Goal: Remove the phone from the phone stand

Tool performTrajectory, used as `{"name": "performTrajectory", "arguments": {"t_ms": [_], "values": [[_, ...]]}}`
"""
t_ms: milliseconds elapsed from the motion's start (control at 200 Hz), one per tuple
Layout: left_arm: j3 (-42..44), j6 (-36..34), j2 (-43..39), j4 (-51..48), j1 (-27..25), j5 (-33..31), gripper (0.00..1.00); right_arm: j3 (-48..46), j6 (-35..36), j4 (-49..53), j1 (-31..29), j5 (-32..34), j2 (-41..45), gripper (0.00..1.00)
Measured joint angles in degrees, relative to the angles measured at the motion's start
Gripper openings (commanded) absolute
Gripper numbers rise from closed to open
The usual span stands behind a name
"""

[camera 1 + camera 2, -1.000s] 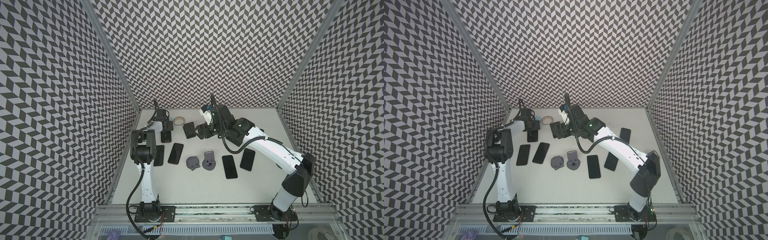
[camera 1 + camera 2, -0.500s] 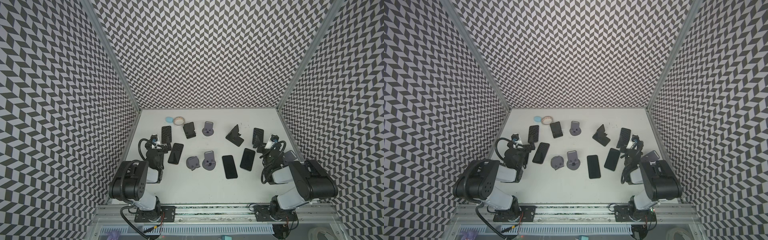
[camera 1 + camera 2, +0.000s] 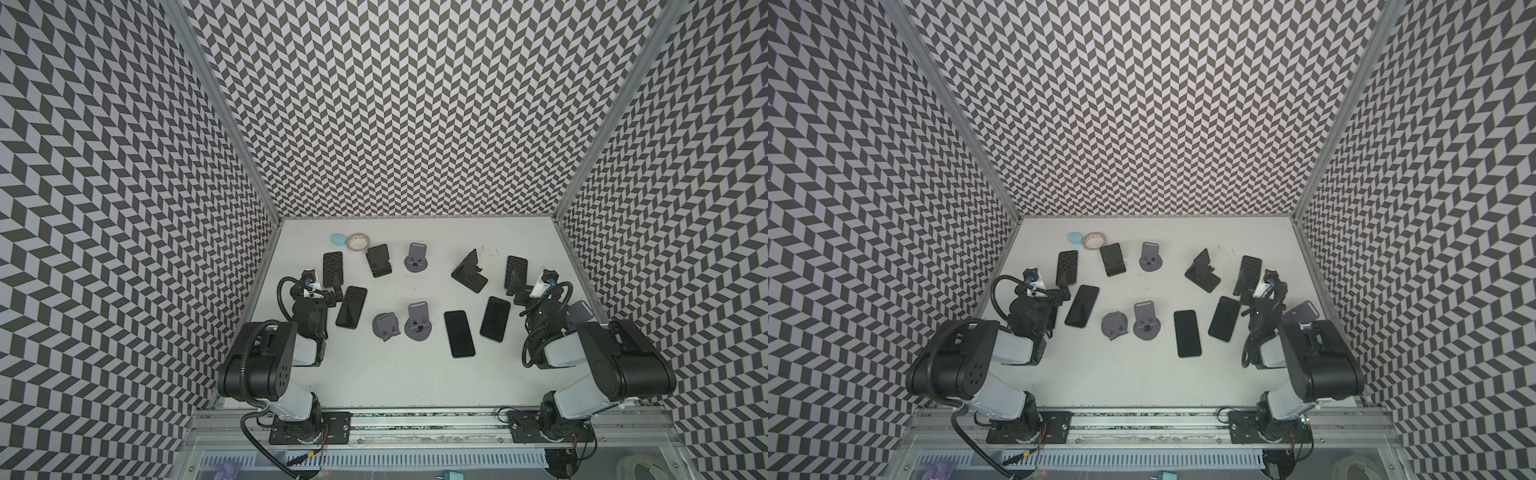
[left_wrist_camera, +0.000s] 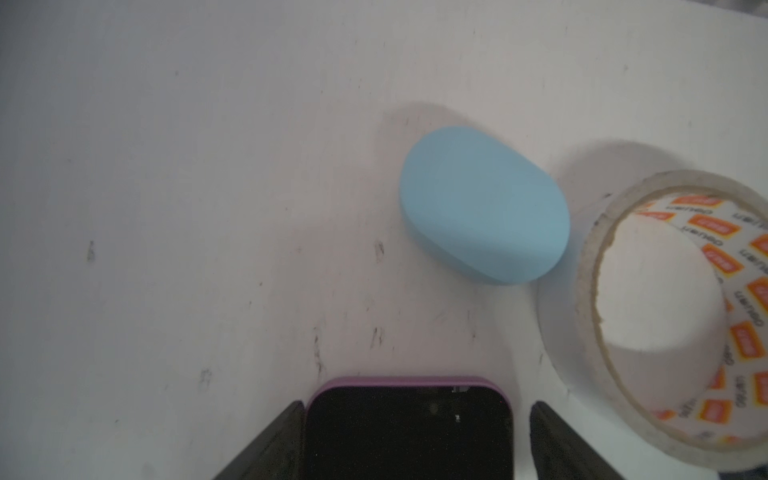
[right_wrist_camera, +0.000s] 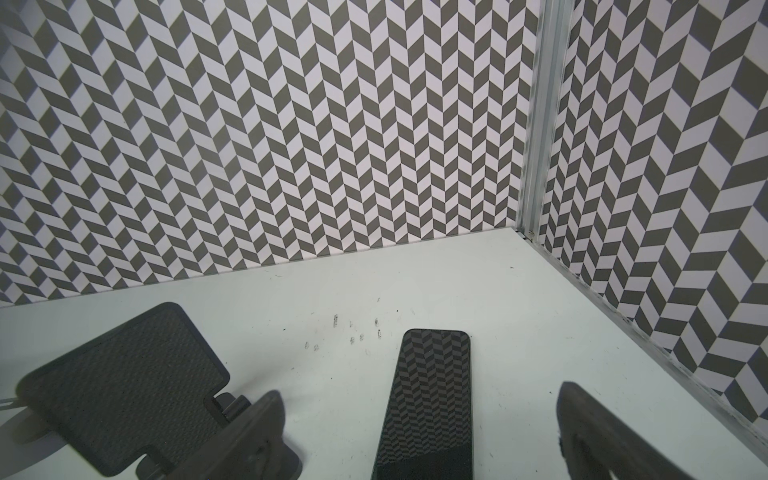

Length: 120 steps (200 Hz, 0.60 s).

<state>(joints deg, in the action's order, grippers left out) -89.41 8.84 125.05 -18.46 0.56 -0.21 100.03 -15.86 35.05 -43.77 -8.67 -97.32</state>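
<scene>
Left wrist view: left claw open astride purple-cased phone; right claw open, flanking flat phone.

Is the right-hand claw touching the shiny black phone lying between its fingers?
Apart. The right wrist view shows bare table between the phone and each finger of the right gripper, whose jaws stand open on either side.

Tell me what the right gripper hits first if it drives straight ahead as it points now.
Most likely the phone lying flat on the table, centred between the open fingers of the right gripper. Height is unclear, so it might skim over it.
</scene>
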Motion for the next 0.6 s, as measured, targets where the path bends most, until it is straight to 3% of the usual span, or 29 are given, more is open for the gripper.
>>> {"name": "performTrajectory", "arguments": {"t_ms": [175, 386, 491, 601], "values": [[2.3, 0.4, -3.0, -1.8, 0.3, 1.2, 0.87, 5.1, 0.3, -0.2, 2.1, 1.7, 0.1, 0.85], [3.8, 0.5, -10.8, -1.5, 0.7, 1.0, 0.89, 4.8, -0.1, -0.9, 7.7, 5.2, 1.9, 0.87], [6.9, 0.0, -17.6, 2.4, 0.8, 0.2, 0.89, -0.8, -0.3, -4.0, 13.3, 8.5, 6.3, 0.89], [16.5, -0.8, -27.5, 12.0, 0.9, -1.6, 0.91, -13.0, -0.3, -11.8, 21.5, 13.6, 13.5, 0.92]]}}
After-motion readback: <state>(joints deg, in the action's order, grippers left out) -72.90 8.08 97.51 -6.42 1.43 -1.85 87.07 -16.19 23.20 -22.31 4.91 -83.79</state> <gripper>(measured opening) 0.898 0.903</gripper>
